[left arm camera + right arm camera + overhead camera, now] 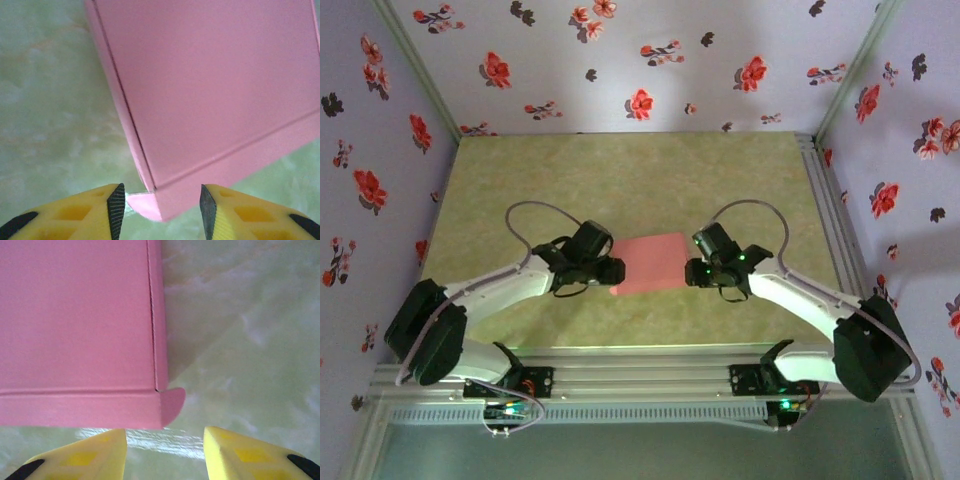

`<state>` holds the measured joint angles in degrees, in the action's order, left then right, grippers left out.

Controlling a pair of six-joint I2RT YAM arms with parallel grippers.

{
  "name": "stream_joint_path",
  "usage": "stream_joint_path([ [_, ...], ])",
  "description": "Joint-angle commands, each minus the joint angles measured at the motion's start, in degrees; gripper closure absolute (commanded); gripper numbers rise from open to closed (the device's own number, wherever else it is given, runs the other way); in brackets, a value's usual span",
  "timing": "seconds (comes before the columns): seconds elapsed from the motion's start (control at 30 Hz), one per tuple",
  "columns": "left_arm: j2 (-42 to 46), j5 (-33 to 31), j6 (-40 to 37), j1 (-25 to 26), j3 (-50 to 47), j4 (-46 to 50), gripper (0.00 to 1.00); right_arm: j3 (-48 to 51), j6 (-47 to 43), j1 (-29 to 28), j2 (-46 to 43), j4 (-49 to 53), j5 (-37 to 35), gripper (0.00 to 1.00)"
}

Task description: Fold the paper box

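Paper box (210,90) corner at left gripper (161,201)

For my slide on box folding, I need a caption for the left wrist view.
Jaws open, the left tool frames one corner of the pink paper box lying on the green table.
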<state>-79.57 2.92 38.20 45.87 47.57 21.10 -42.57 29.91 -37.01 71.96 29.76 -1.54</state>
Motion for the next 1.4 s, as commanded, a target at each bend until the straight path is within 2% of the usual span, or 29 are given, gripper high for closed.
stream_joint_path([
  [0.0,0.9,-1.0,-3.7,2.9,-2.0,3.2,0.52,2.2,-2.2,-0.3,-1.0,3.8,-0.6,0.54],
  [0.17,1.3,-1.6,-0.1,4.6,-5.9,-1.1,0.46,4.3,-0.6,-0.3,-0.5,-0.9,2.4,0.55],
  [0.33,0.9,-0.9,3.4,4.5,-8.9,-9.4,0.44,5.0,2.0,0.1,2.0,-7.8,5.5,0.54],
  [0.47,0.9,-0.3,5.4,4.5,-9.2,-12.1,0.42,4.8,3.5,0.2,3.2,-11.6,7.2,0.51],
  [0.6,2.1,-1.0,6.5,2.5,-10.6,-14.1,0.39,4.4,3.6,1.1,4.5,-13.0,7.3,0.47],
  [0.77,0.8,2.3,8.1,-0.2,-12.2,-20.7,0.39,4.0,3.3,2.5,6.9,-16.0,8.5,0.42],
  [1.1,-3.2,5.8,8.5,-0.4,-10.8,-24.4,0.39,3.5,2.2,3.8,9.8,-21.4,14.7,0.40],
  [1.37,-4.3,7.4,7.5,-0.6,-9.8,-25.8,0.40,3.5,0.6,3.8,9.3,-21.1,14.3,0.40],
])
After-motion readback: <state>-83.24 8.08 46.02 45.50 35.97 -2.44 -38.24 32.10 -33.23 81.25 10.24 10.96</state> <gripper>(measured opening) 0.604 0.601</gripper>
